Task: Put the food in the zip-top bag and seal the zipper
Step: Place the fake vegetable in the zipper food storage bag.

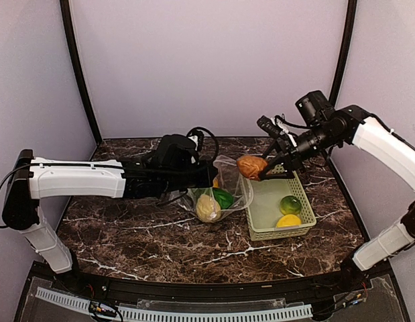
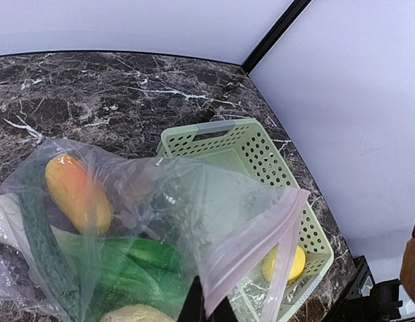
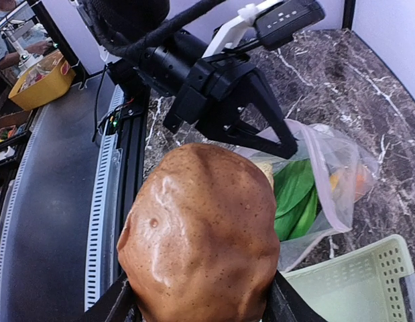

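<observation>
On the left, our left gripper (image 2: 207,308) is pinched fully shut on the mouth edge of the zip-top bag (image 1: 227,191), holding that edge up off the marble table (image 1: 127,235). The film is thin, floppy and probably slippery, so we judge the firmest hold to be on the stiffer zipper (image 2: 261,238) strip rather than on the loose wall below it. The bag already holds an orange fruit (image 2: 76,194) and a long green vegetable (image 2: 36,241), among other green pieces. Their weight looks slight but makes the pouch sag toward the table. Just right of the mouth, our right gripper (image 1: 262,172) is closed about halfway around a toy potato (image 1: 249,166), carried in the air between the bag and the far-left corner of the green basket (image 1: 279,234). The potato looks light, rigid and bumpy. It is rounded enough to roll in the fingers, so a grip across its middle suits it. It seems wide for the drooping opening, and we expect it to snag. Farthest right, the lime (image 1: 290,204) and lemon (image 1: 288,221) lie in the basket's near end. They look smooth, round and light, so each is best taken across its widest part.
</observation>
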{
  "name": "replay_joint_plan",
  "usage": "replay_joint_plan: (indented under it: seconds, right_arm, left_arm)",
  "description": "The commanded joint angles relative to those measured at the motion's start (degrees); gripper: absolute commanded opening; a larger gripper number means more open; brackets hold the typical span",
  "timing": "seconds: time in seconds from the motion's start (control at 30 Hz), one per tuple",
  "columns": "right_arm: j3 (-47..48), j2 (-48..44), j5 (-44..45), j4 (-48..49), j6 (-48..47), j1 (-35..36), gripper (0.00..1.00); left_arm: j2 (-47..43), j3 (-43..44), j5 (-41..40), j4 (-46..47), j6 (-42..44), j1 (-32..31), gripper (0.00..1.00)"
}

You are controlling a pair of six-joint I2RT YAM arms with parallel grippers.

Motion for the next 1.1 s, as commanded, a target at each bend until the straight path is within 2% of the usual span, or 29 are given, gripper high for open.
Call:
replay_joint_plan:
  seconds: [0.0, 0.13, 0.3, 0.6, 0.7, 0.77, 0.87, 0.97, 1.07]
  right_arm:
    - [-0.6, 2.6, 2.8, -1.5, 3.9, 3.8, 0.47]
    - [-0.5, 5.8, 10.3, 0.8, 5.5, 6.7, 0.47]
    - [4.0, 11.1, 18.3, 1.6, 8.7, 7.4, 0.47]
    - [13.1, 19.8, 24.6, -0.6, 12.3, 7.8, 0.51]
    - [17.9, 24.3, 23.6, -2.9, 13.6, 8.0, 0.53]
    - [20.9, 26.2, 22.1, -4.6, 13.6, 8.4, 0.61]
    - [24.9, 26.0, 18.6, -7.1, 13.1, 8.5, 0.80]
    - [26.2, 22.6, 17.0, -8.6, 12.0, 8.4, 0.84]
    - [23.5, 17.5, 17.8, -8.1, 11.5, 8.4, 0.86]
  left_arm:
    - [0.1, 1.6, 0.7, 2.4, -0.9, 0.1, 0.01]
    - [-0.4, 1.2, 0.9, 3.2, -0.6, 0.1, 0.01]
    - [-1.5, 0.1, 1.2, 5.0, -1.2, 0.2, 0.01]
    - [-2.0, -1.7, 3.9, 8.5, -3.2, 0.1, 0.01]
    - [-2.2, -2.3, 5.0, 9.8, -4.2, 0.1, 0.01]
    - [-2.4, -2.5, 5.4, 10.5, -4.7, 0.1, 0.01]
    - [-3.3, -3.0, 4.5, 10.8, -4.9, 0.1, 0.01]
    - [-5.1, -4.9, 1.6, 11.5, -5.3, 0.1, 0.01]
    - [-6.4, -7.3, -1.2, 12.4, -5.7, 0.2, 0.01]
